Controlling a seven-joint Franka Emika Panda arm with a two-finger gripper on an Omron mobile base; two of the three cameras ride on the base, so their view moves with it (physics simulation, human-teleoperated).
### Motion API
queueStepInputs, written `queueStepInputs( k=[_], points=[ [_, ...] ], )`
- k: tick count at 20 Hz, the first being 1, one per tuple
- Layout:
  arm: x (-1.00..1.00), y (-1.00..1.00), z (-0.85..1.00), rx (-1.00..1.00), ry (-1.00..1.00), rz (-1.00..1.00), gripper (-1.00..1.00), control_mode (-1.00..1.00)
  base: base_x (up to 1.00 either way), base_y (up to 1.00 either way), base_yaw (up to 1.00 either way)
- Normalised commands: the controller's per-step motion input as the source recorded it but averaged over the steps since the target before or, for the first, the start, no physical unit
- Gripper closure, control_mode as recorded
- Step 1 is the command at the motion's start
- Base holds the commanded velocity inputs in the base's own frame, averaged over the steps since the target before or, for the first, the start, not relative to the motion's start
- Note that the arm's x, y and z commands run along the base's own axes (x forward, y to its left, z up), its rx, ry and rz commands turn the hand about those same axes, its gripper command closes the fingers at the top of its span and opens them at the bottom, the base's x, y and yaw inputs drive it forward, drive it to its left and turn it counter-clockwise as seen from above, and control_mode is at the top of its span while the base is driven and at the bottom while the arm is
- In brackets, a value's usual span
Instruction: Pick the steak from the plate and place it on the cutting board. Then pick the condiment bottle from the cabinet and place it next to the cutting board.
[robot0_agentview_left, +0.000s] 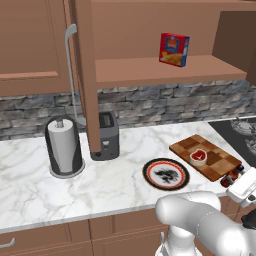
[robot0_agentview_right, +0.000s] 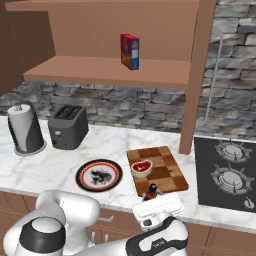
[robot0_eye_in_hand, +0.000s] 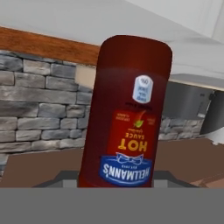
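Note:
The steak (robot0_agentview_left: 198, 157) (robot0_agentview_right: 141, 168) lies on the checkered cutting board (robot0_agentview_left: 215, 157) (robot0_agentview_right: 167, 172). To the board's left, the plate (robot0_agentview_left: 146, 172) (robot0_agentview_right: 80, 176) stands bare. My gripper (robot0_agentview_left: 239, 183) (robot0_agentview_right: 155, 198) hovers low at the counter's front edge, just in front of the board's near end. It is shut on the dark red condiment bottle (robot0_agentview_left: 231, 177) (robot0_agentview_right: 152, 190) (robot0_eye_in_hand: 127, 113), whose black cap points up. In the hand view the bottle looms close with its label upside down. The cabinet (robot0_agentview_left: 150, 70) (robot0_agentview_right: 100, 70) shelf is open above.
A red and yellow box (robot0_agentview_left: 174, 49) (robot0_agentview_right: 129, 51) stands on the cabinet shelf. A toaster (robot0_agentview_left: 106, 135) (robot0_agentview_right: 67, 126) and a paper towel holder (robot0_agentview_left: 63, 147) (robot0_agentview_right: 25, 127) sit at the back left. A stove (robot0_agentview_right: 225, 172) borders the board on the right.

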Motion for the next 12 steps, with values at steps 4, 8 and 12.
queueStepInputs(
  k=[4, 8, 12],
  points=[
    [0.00, 0.02, -0.03, 0.00, 0.00, 0.00, -1.00, -1.00, 0.00, 0.00, 0.00],
    [0.00, 0.01, -0.02, 0.00, 0.00, 0.00, -1.00, -1.00, 0.00, 0.00, 0.00],
    [0.00, 0.00, -0.01, 0.00, 0.00, 0.00, -1.00, -1.00, 0.00, 0.00, 0.00]
  ],
)
